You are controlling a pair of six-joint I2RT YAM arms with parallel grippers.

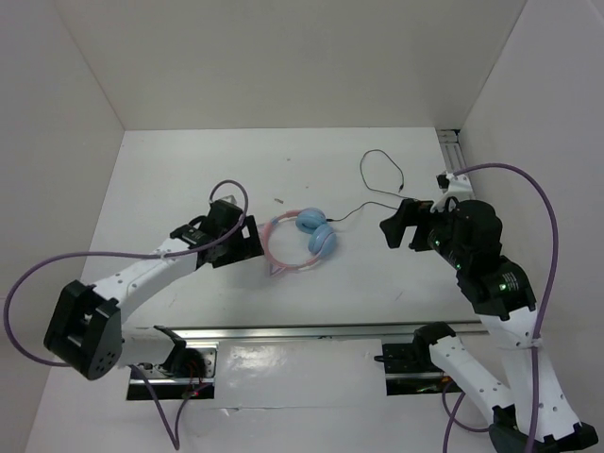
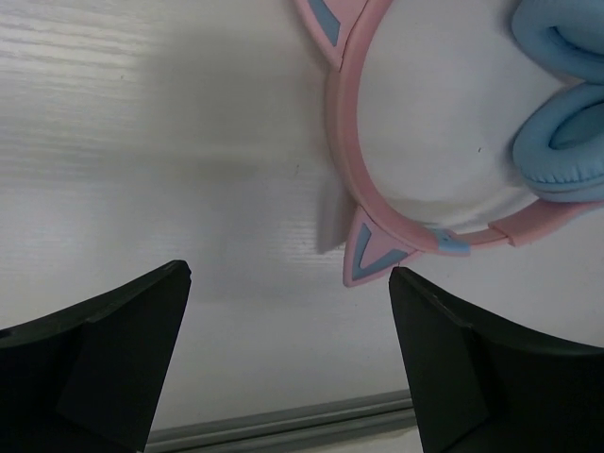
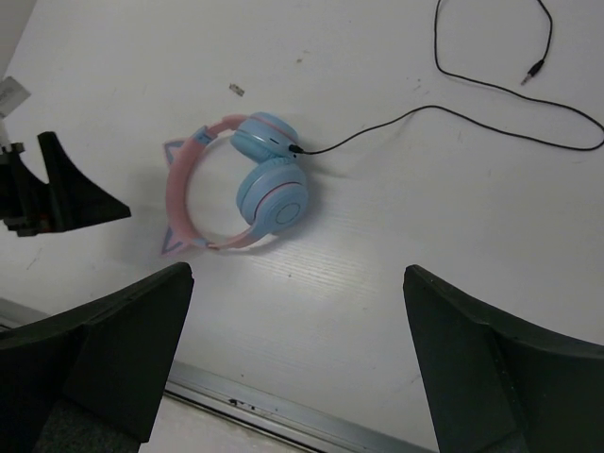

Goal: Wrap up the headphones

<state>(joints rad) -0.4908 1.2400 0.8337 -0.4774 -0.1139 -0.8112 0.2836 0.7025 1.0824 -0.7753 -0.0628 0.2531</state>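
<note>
Okay, both are wide open and hold nothing. Your left pincer (image 1: pixel 247 241) sits just beside the small headphones (image 1: pixel 300 241), on the side of their thin pink plastic cat-ear headband (image 2: pixel 347 151). Your right pincer (image 1: pixel 396 226) hangs on the other side, apart from them, toward the right edge of the white table (image 1: pixel 189 170).

The headphones lie flat around the middle of the table. The two round light-blue padded ear cups (image 3: pixel 272 189) are folded in and touching each other. The thin black cord (image 3: pixel 491 87) leaves the farther cup and trails loose toward the far right corner in an open loop. Its plug (image 3: pixel 535 68) lies free on the table.

Handling, my read:
- They're light, so they'll probably skid on the smooth table if you nudge them. Pin them first.
- The band looks stiff but thin, and the cat ears look snappable. Grip the plain arc, not the ears.
- The cups are soft and give under squeeze, so they make a poor anchor.
- The cord is limp, thin and flat on the table, so it's hard to pinch. Take it near the cup exit or by the plug, and don't yank the joint.
</note>
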